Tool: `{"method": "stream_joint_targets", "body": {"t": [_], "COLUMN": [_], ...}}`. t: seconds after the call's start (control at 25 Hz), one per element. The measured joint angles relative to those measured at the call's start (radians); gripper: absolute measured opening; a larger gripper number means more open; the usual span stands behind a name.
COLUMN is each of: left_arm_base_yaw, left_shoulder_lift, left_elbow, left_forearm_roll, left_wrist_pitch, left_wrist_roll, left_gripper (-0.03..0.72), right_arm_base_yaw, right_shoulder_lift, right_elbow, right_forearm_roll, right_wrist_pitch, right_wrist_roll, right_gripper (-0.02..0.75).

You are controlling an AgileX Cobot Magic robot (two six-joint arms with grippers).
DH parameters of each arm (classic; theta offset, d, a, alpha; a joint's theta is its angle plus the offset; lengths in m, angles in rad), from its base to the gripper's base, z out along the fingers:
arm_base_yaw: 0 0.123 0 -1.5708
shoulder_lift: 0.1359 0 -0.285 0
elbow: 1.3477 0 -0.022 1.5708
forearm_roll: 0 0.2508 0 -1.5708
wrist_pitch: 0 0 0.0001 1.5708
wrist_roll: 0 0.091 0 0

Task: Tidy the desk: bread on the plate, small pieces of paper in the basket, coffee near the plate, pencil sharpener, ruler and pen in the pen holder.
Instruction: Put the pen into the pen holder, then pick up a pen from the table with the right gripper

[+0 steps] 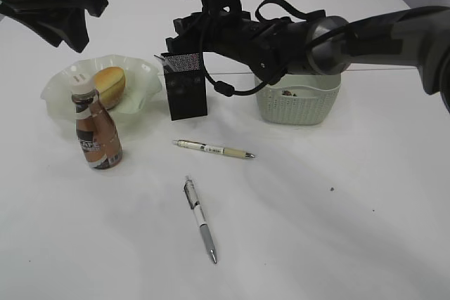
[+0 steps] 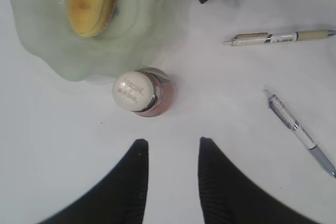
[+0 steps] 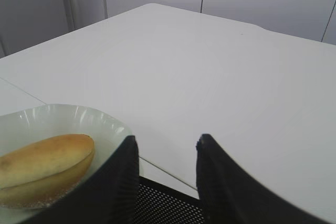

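Observation:
The bread (image 1: 110, 83) lies in the ruffled green plate (image 1: 60, 93) at the left. In front of the plate stands the coffee (image 1: 97, 131). Two pens lie on the desk, one cream (image 1: 214, 149) and one clear (image 1: 200, 219). My right gripper (image 3: 165, 140) hangs open just above the black pen holder (image 3: 168, 205), nothing between its fingers. High over the coffee cap (image 2: 134, 92), my left gripper (image 2: 172, 141) is open and empty. The basket (image 1: 299, 103) sits behind the right arm. Pencil sharpener and paper pieces are out of view.
The right arm (image 1: 337, 36) stretches across the back of the desk from the right and covers the basket's top. The left arm (image 1: 49, 1) hovers at the back left. A dark speck (image 1: 330, 189) lies on the white desk at right.

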Motion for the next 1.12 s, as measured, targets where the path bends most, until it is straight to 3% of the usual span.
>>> {"method": "stream_joint_targets", "body": {"t": [0.28, 0.48, 1.12], "left_arm_base_yaw": [0.000, 0.000, 0.000], "left_shoulder_lift": [0.000, 0.000, 0.000], "left_elbow": [0.000, 0.000, 0.000], "left_forearm_roll": [0.000, 0.000, 0.000], "left_wrist_pitch": [0.000, 0.000, 0.000], "left_wrist_roll": [0.000, 0.000, 0.000], "left_gripper": [0.239, 0.239, 0.239], "right_arm_base_yaw": [0.000, 0.000, 0.000], "right_shoulder_lift": [0.000, -0.033, -0.250], "right_elbow": [0.000, 0.000, -0.020], "right_forearm_roll": [0.000, 0.000, 0.020], "right_wrist_pitch": [0.014, 0.109, 0.827], "right_wrist_roll": [0.000, 0.004, -0.013], "right_gripper": [0.298, 0.300, 0.300]}}
